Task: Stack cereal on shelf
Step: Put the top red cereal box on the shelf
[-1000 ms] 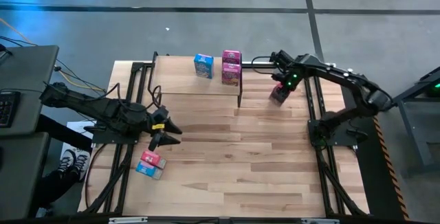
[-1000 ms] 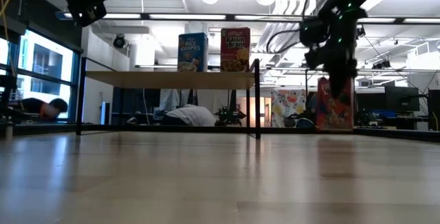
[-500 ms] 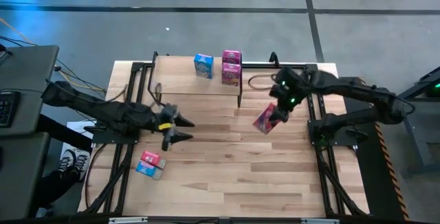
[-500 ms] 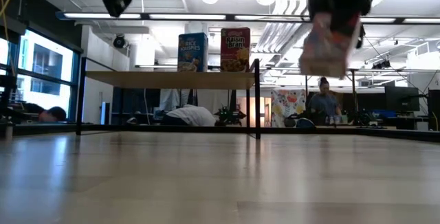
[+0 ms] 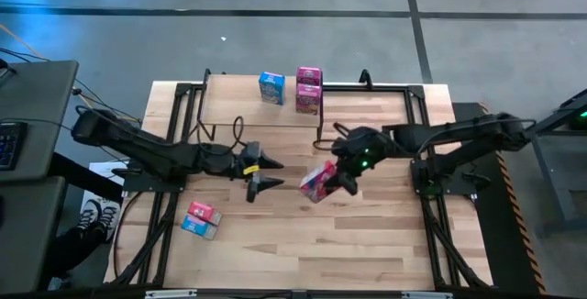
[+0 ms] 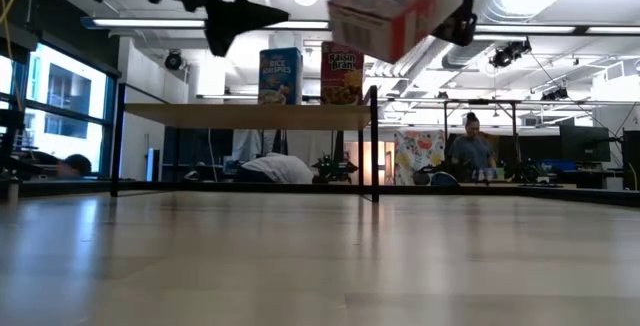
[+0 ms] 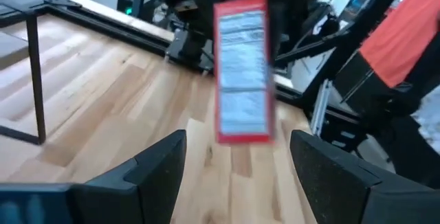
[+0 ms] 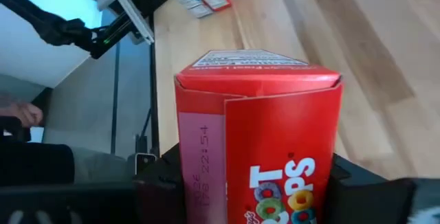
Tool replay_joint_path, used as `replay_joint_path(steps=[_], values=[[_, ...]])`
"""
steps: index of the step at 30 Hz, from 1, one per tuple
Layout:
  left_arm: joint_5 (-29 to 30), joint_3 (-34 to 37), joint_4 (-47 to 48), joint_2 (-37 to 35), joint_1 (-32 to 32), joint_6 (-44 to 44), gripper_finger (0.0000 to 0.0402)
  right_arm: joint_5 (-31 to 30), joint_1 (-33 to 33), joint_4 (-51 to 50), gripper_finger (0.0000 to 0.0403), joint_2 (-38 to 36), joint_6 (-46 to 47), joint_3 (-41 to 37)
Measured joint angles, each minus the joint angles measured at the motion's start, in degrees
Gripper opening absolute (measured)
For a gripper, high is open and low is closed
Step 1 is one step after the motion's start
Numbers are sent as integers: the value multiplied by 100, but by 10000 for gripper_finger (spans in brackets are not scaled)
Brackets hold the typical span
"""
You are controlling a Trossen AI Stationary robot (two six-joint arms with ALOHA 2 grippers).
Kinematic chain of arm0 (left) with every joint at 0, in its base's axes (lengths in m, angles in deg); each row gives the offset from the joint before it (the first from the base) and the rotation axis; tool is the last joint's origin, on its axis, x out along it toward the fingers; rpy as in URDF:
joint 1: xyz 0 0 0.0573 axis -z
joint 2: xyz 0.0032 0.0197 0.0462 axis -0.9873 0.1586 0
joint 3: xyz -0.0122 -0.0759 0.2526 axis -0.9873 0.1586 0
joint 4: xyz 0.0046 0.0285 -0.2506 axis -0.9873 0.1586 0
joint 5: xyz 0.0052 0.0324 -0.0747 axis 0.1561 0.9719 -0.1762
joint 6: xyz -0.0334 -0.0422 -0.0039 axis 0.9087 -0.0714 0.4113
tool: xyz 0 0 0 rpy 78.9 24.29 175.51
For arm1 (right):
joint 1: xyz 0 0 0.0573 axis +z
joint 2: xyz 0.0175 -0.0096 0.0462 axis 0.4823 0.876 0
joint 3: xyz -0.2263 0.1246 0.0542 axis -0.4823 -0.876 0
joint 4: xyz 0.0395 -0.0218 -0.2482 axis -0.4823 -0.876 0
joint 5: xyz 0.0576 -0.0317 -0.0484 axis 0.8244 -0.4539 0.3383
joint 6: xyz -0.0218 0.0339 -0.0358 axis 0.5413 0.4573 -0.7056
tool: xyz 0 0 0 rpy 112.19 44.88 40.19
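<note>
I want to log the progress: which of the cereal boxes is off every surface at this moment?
The red Froot Loops box, held in the air by the right pincer. Three boxes stand on the shelf; two others lie on the table.

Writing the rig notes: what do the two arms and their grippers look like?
Both arms are dark, slim, jointed links. The left gripper has two pointed black fingers, broad angular wedges seen from its own wrist, and a yellow band behind them. The right gripper is black, with a green light glowing on its wrist. Black cables loop beside the left arm.
</note>
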Motion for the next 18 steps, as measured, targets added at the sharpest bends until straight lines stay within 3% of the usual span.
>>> replay_joint_path(steps=[9, 18], values=[[-488, -656, 24, 898, -98, 42, 285, -148, 157, 843, 152, 783, -84, 0], [-690, -922, 20, 1414, -111, 181, 303, -180, 157, 1059, 151, 985, -226, -9]])
